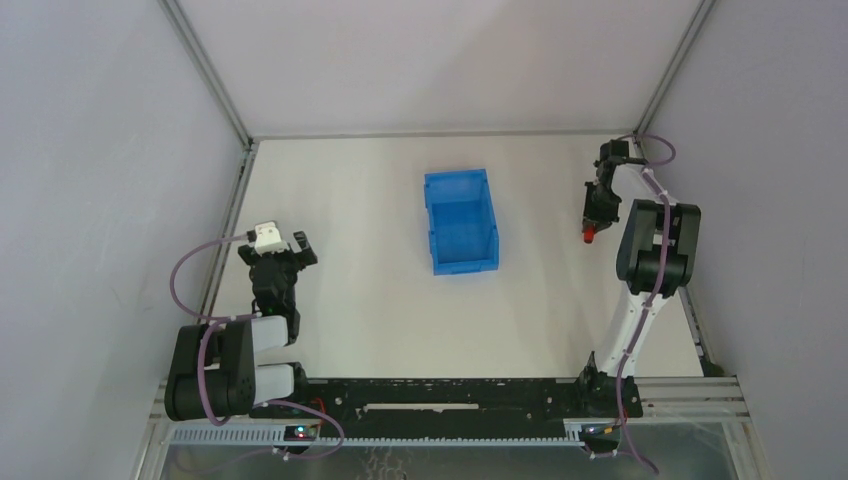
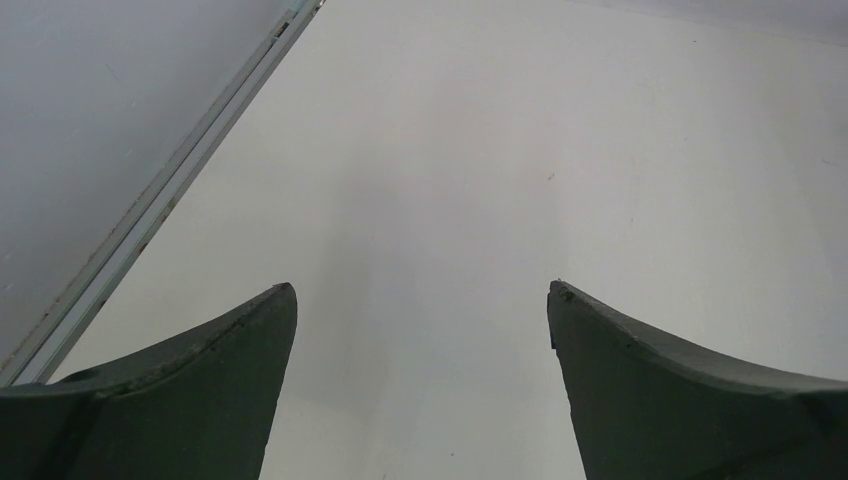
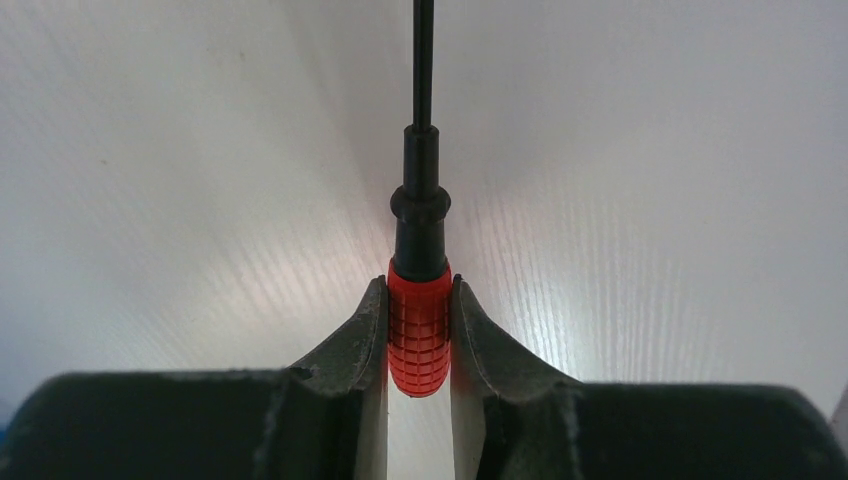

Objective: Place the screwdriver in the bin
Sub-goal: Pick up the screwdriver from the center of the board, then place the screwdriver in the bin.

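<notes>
The screwdriver [image 3: 419, 330] has a red gridded handle and a thin black shaft running toward the top of the right wrist view. My right gripper [image 3: 419, 290] is shut on the red handle, its two fingers pressed on either side. In the top view the right gripper [image 1: 592, 228] is at the far right of the table, with the red handle [image 1: 590, 236] just showing below it. The blue bin [image 1: 461, 220] stands mid-table, left of the right gripper, with nothing in it. My left gripper [image 1: 281, 252] is open and empty at the near left; its fingers [image 2: 200, 380] stand wide apart.
White enclosure walls surround the white table. A metal frame rail [image 2: 150, 210] runs along the left edge near the left gripper. The right wall stands close to the right arm [image 1: 655, 250].
</notes>
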Robot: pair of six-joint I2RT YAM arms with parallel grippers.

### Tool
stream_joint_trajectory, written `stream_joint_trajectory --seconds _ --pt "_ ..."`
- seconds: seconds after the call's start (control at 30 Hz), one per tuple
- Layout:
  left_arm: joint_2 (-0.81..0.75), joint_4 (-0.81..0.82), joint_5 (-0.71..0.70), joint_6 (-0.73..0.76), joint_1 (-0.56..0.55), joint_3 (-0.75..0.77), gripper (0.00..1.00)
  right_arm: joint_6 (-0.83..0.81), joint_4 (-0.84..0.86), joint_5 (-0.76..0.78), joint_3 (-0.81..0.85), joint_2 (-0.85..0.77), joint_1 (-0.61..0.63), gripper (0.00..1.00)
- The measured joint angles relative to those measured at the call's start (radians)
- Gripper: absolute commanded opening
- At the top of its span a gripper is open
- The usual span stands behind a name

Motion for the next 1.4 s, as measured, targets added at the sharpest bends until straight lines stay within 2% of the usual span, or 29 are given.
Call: stream_joint_trajectory --seconds 0.23,0.77,1.1,1.4 --pt "0.000 0.000 0.000 0.000 0.000 0.000 1.00 0.010 -0.046 0.017 0.027 -0.081 0.013 0.01" --pt "0.000 0.000 0.000 0.000 0.000 0.000 1.00 0.024 -0.177 0.017 0.225 -0.224 0.109 0.02" --pt "0.000 0.000 0.000 0.000 0.000 0.000 1.00 0.013 -0.191 -0.099 0.362 -0.326 0.276 0.03" --pt "0.000 0.000 0.000 0.000 0.000 0.000 1.00 -0.020 -0.180 -0.166 0.468 -0.330 0.450 0.03"
